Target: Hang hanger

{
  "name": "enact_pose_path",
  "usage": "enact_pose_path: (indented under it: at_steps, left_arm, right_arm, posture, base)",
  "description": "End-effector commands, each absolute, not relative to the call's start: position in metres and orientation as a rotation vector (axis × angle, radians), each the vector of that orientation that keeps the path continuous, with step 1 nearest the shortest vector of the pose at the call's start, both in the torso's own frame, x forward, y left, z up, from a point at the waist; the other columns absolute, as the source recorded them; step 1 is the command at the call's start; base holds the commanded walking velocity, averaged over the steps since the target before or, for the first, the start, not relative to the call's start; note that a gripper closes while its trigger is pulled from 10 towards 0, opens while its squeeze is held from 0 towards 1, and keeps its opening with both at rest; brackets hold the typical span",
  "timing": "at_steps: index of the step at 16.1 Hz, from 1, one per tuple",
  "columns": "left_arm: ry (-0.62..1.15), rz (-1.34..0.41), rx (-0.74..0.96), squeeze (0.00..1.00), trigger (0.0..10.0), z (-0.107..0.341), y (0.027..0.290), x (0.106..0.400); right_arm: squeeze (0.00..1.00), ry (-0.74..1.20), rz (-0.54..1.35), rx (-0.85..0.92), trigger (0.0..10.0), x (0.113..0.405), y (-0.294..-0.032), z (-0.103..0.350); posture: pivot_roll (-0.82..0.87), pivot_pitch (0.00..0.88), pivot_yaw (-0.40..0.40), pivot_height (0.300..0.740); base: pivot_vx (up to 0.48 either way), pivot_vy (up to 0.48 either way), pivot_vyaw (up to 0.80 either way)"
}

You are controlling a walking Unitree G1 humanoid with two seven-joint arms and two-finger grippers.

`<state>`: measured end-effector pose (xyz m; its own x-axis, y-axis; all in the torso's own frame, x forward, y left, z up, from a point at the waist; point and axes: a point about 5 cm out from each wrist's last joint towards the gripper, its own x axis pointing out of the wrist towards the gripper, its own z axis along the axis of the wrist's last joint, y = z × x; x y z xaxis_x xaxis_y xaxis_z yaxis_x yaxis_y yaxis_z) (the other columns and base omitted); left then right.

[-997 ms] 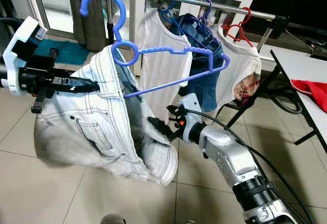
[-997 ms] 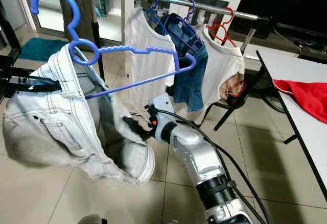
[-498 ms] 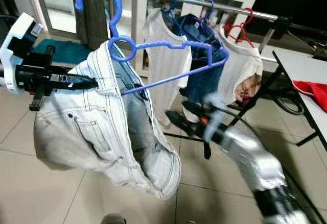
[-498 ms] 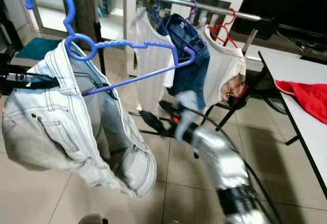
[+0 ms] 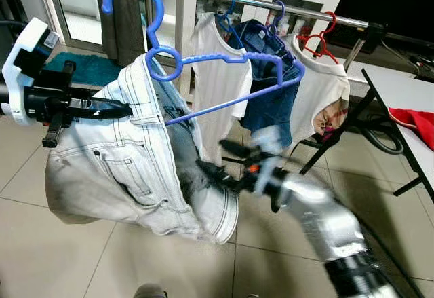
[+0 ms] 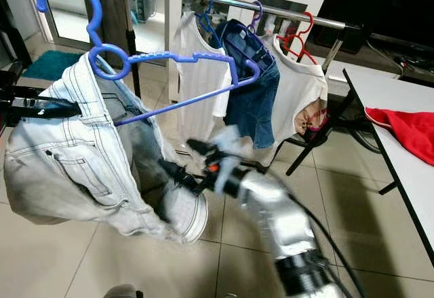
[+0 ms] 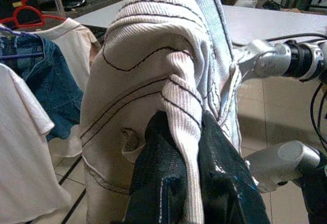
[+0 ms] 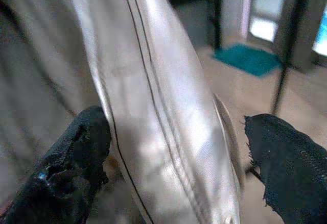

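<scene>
The left pincer [image 7: 181, 168] is clamped on the waistband of the pale jeans [image 5: 129, 169], whose blue hanger [image 5: 203, 67] hooks upward just short of the clothes rail [image 5: 271, 5]. The right pincer [image 8: 173, 152], fingers apart, straddles the hem below.

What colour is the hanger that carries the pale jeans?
Blue; the hanger shows best in the left eye view.

Motion blur smears the right arm [image 5: 319, 210], and the pale denim shorts [image 5: 129, 169] leave the right gripper's [image 5: 203, 171] fingertips in view. The blue hanger's [image 6: 169, 81] lower bar disappears inside the waistband. The red cloth [image 6: 407, 128] is cut off by the frame edge.
</scene>
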<state>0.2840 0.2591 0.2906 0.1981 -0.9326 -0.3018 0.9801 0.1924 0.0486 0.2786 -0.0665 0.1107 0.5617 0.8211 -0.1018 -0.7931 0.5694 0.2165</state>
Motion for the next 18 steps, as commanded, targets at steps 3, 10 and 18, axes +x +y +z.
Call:
enact_pose_path:
  at_steps: [3,10,18]
  left_arm:
    - [0.149,-1.375,0.297,0.00,0.0,0.309,0.254,0.281]
    - [0.152,-1.365,0.292,0.00,0.0,0.308,0.255,0.279]
    - [0.143,-1.360,0.289,0.00,0.0,0.307,0.256,0.280]
  right_arm:
    - [0.00,0.248,0.834,0.003,10.0,0.289,-0.070,0.096]
    - [0.00,0.244,0.700,0.032,0.0,0.302,-0.089,0.086]
    - [0.00,0.244,0.785,0.093,0.0,0.296,-0.086,0.081]
  posture:
    - [0.08,0.000,-0.098,0.740]
    - [0.08,0.000,-0.104,0.740]
    - [0.08,0.000,-0.103,0.740]
  base:
    - [0.000,0.000,0.00]
    - [0.000,0.000,0.00]
    - [0.000,0.000,0.00]
